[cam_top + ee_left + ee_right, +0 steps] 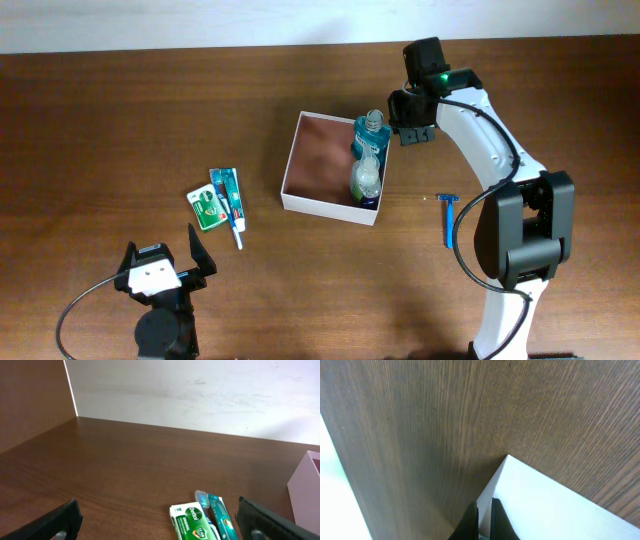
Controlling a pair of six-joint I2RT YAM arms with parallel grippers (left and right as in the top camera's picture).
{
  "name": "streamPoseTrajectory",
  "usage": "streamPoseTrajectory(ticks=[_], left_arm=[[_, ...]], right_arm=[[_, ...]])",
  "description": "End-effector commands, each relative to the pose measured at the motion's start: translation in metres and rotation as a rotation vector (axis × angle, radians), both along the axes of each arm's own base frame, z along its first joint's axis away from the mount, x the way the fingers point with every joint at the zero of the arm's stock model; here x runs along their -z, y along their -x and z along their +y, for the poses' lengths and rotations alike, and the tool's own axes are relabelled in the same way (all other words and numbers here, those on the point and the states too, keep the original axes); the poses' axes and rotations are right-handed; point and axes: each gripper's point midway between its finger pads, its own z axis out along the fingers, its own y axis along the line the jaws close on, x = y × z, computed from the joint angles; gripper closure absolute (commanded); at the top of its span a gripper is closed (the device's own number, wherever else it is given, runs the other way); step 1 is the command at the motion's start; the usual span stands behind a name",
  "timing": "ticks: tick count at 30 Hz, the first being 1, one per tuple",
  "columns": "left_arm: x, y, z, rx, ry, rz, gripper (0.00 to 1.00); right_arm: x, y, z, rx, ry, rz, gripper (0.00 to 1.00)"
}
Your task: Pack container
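Observation:
The container (328, 206), a square shallow cardboard box with white walls and a pinkish-brown inside, sits mid-table. A teal mouthwash bottle (369, 134) and a pale bottle (366, 179) lie along its right side. My right gripper (398, 121) is at the box's far right corner. In the right wrist view its fingers (483, 512) are pinched on the white wall of the container (555, 505). My left gripper (170, 258) is open and empty near the front edge, its fingers (160, 527) spread wide. The container's pink edge (306, 492) shows at the right of the left wrist view.
A green Dettol soap pack (205, 208), a teal toothpaste box (227, 192) and a toothbrush (238, 228) lie left of the container; the soap (192, 522) and toothpaste (222, 517) also show in the left wrist view. A blue razor (450, 216) lies right of it.

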Motion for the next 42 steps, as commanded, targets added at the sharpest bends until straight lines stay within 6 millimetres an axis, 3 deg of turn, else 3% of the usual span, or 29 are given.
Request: streamPoseTrajectory(ticks=[1, 9, 22, 25, 29, 33, 42], left_arm=[[0.004, 0.000, 0.001, 0.001, -0.017, 0.008, 0.01], [0.004, 0.000, 0.000, 0.001, -0.017, 0.008, 0.01], [0.004, 0.000, 0.000, 0.001, -0.017, 0.008, 0.01], [0.004, 0.000, 0.000, 0.001, -0.017, 0.008, 0.01], [0.004, 0.000, 0.000, 0.001, -0.017, 0.008, 0.01], [0.004, 0.000, 0.000, 0.001, -0.017, 0.008, 0.01], [0.004, 0.000, 0.001, 0.001, -0.017, 0.008, 0.01]], right_arm=[[0.008, 0.000, 0.006, 0.008, -0.018, 0.013, 0.96], [0.002, -0.010, 0.020, -0.014, -0.036, -0.043, 0.96], [0.004, -0.014, -0.007, 0.041, -0.005, -0.038, 0.96], [0.006, -0.010, -0.011, 0.047, 0.008, -0.020, 0.96], [0.016, 0.011, -0.016, 0.049, 0.035, 0.068, 0.96], [0.026, 0.016, -0.006, 0.029, -0.006, 0.082, 0.96], [0.029, -0.011, 0.016, 0.003, -0.125, -0.050, 0.96]])
